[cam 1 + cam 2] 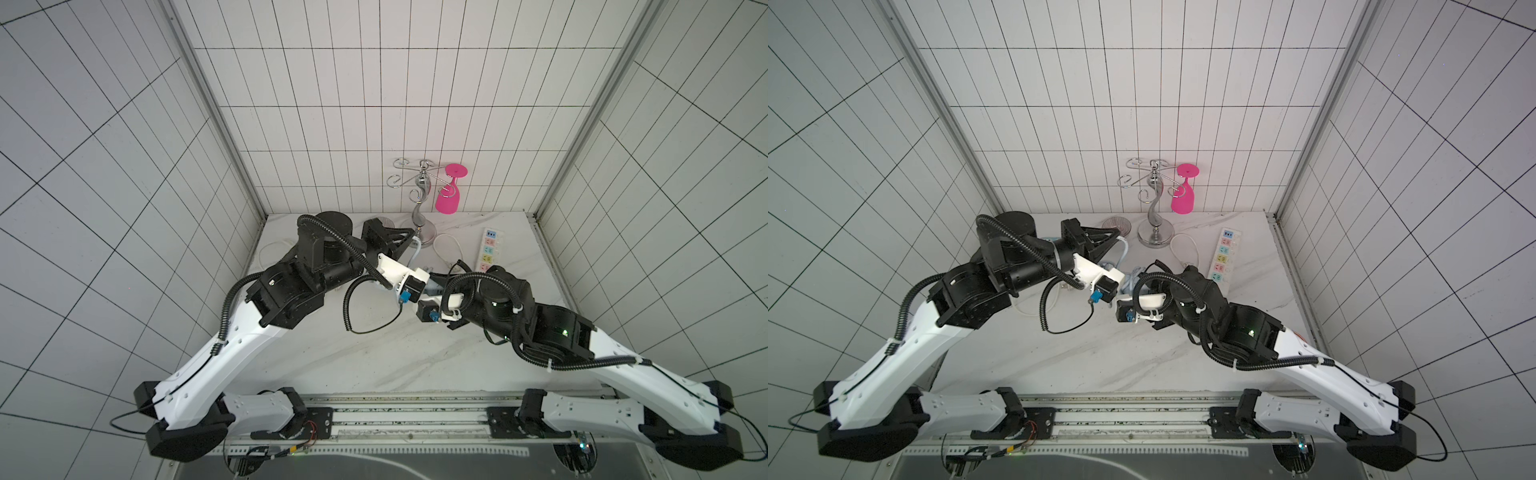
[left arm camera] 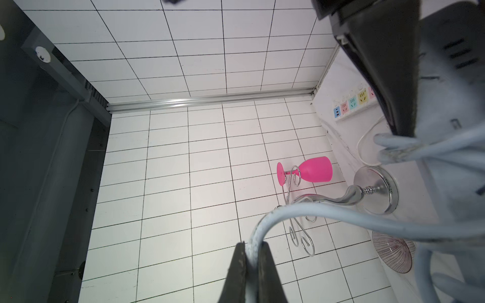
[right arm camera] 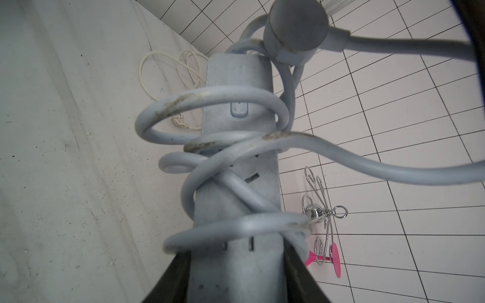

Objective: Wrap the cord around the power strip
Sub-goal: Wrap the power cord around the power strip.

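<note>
Grey-blue cord (image 3: pixel 210 97) is lying in several loose turns around the power strip (image 3: pixel 236 70), which the right hand (image 3: pixel 236 262) is clamping at one end, over the surface (image 3: pixel 65 157). Left hand (image 2: pixel 253 245) is pinching the free run. Risk: slack letting loops slide off the far end.

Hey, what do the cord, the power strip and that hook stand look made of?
The cord: likely rubbery sheath, matte, bending in loops, grimy. The power strip: apparently hard matte plastic, moulded sockets. The stand: probably polished metal, mirror shine.
</note>
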### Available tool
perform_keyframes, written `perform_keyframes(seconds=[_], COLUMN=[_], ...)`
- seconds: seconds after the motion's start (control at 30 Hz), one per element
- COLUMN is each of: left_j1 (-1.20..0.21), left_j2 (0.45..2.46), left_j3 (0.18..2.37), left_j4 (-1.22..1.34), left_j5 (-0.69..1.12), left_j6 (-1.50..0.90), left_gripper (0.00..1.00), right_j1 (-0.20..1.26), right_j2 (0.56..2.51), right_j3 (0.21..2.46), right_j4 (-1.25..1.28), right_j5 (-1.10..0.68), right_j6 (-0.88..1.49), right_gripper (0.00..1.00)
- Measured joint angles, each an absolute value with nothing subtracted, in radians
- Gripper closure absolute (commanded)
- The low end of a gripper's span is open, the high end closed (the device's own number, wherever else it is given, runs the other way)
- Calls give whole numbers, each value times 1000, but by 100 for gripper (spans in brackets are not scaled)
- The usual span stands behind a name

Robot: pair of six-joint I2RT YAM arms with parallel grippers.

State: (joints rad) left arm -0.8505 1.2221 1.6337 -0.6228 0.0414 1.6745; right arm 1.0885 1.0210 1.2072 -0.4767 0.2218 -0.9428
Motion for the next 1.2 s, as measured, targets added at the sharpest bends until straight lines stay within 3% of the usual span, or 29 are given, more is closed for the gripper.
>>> perform_keyframes(seconds=[0.47,0.8,1.2], left_j1=[-1109,-836,-653], left_j2=[1234,1238,1252], left_j3=[1733,1748,1688], left_j4=[-664,-697,-680], left_j5=[-241,-48,255], left_j6=[1768,1632,1388], left_gripper=[100,100,100], right_j1=[1107,1112,1161], right_j2=[1004,978,949], right_j3=[1207,1207,1207], right_j4=[-496,-501,-507], right_j5=[179,155,155], right_j6=[-958,-957,-955], right_gripper=[100,100,100])
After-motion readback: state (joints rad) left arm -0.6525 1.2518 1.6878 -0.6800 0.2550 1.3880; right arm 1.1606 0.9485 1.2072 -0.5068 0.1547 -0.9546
